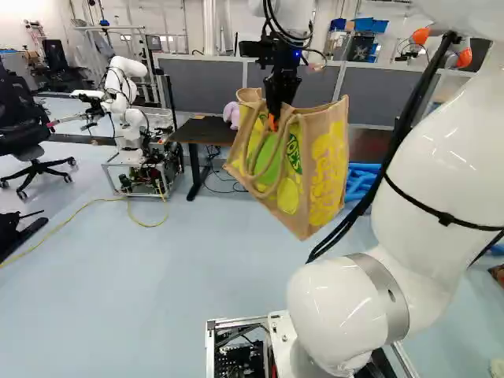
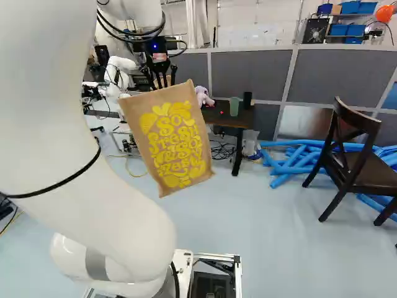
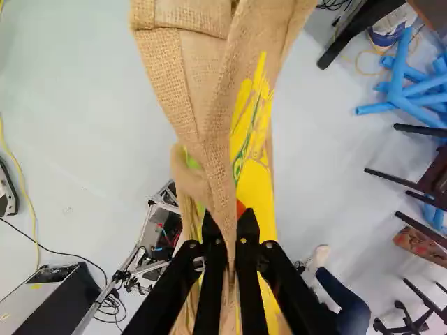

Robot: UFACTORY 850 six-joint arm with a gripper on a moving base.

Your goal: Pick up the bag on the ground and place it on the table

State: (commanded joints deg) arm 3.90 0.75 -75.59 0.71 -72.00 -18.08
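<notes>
Clamping a fold of the tilted bag [image 1: 327, 169], your gripper [image 3: 229, 222] could knock it against the table [image 1: 206, 130] if you drive forward before its low corner [image 1: 304, 230] clears.

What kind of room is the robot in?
Probably a robot lab or workshop: another white robot arm stands on a wheeled-looking frame, shelves hold blue bins, and grey partition panels line the back.
</notes>
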